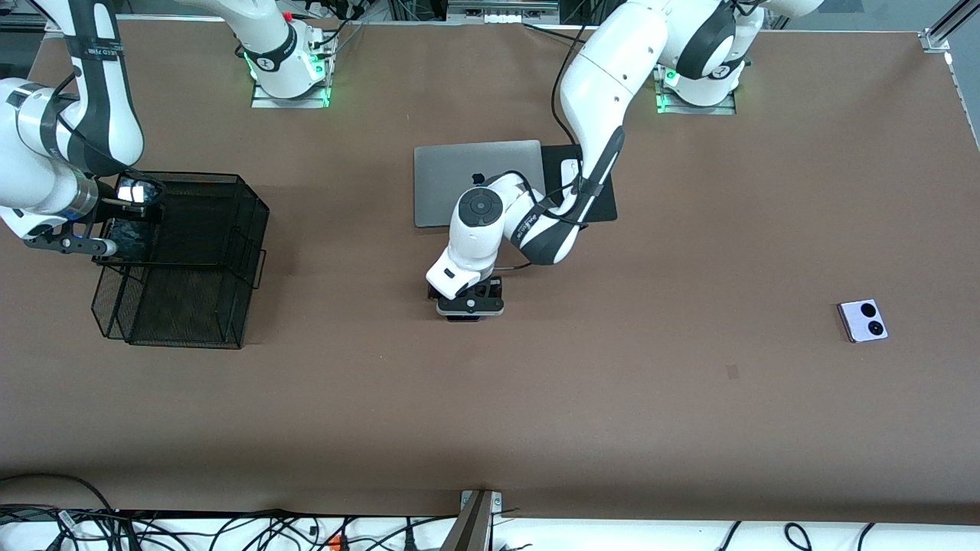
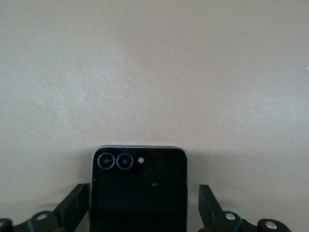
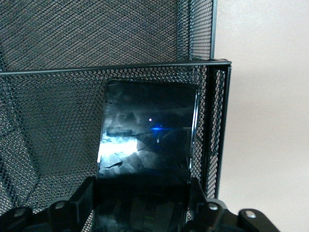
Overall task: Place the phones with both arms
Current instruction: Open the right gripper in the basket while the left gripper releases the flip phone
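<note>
The left hand [image 2: 145, 212] sits mid-frame, fingers apart around the black phone [image 2: 139, 191] on the desk [image 1: 612, 383]. The right hand [image 3: 140, 208], upper left, releases the slab [image 3: 147, 130] inside the basket [image 1: 191, 260]. The lavender phone [image 1: 863, 321] lies at right.

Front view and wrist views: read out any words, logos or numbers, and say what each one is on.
Nothing here reads clearly as text.
right arm, dark band: lettering, too small to read.
left arm, dark band: lettering, too small to read.
laptop, lid: a small dark logo, no words.
small black phone, long black phone, lavender phone: no markings visible.
</note>
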{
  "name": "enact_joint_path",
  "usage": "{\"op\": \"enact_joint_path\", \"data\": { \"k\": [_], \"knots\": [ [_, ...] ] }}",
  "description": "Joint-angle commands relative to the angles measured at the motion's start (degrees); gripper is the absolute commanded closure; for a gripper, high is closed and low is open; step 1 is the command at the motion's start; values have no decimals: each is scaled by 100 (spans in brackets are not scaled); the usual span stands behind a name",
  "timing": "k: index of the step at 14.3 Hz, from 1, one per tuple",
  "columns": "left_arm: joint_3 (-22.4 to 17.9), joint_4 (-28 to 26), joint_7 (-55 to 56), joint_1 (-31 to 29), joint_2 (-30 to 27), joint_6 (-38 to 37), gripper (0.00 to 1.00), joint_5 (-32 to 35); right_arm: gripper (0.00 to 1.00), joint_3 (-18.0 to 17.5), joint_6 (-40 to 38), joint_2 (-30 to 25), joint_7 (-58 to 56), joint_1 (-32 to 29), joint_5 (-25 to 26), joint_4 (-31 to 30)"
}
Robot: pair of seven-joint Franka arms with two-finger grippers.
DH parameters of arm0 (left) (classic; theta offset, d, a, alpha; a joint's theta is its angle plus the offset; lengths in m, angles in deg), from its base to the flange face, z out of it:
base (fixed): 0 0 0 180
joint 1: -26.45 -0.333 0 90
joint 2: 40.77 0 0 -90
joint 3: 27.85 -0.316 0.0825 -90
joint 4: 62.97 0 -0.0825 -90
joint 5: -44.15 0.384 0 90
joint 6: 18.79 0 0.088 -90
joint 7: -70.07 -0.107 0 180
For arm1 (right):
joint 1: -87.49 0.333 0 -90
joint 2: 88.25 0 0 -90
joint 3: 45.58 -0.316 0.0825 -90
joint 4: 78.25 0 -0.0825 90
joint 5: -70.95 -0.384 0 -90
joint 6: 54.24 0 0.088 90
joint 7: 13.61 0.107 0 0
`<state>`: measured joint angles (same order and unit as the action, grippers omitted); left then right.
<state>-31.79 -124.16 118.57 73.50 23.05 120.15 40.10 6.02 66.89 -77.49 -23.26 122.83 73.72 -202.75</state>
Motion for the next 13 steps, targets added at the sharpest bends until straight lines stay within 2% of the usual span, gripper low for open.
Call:
{"op": "enact_joint_path", "data": {
  "k": [1,3,8,13],
  "knots": [
    [-212,187,240,173,131,63,0,-17,1,17,25,4,-28,8,-119,48],
    [-239,187,213,147,8,-68,0,-17,1,8,-10,4,-28,25,-119,101],
    [-362,213,135,85,-352,-946,0,-8,0,-27,-158,-13,-10,96,-119,408],
    [-327,134,-944,-406,-932,-1929,0,-70,0,-36,-1511,22,60,280,-267,1611]
  ]
}}
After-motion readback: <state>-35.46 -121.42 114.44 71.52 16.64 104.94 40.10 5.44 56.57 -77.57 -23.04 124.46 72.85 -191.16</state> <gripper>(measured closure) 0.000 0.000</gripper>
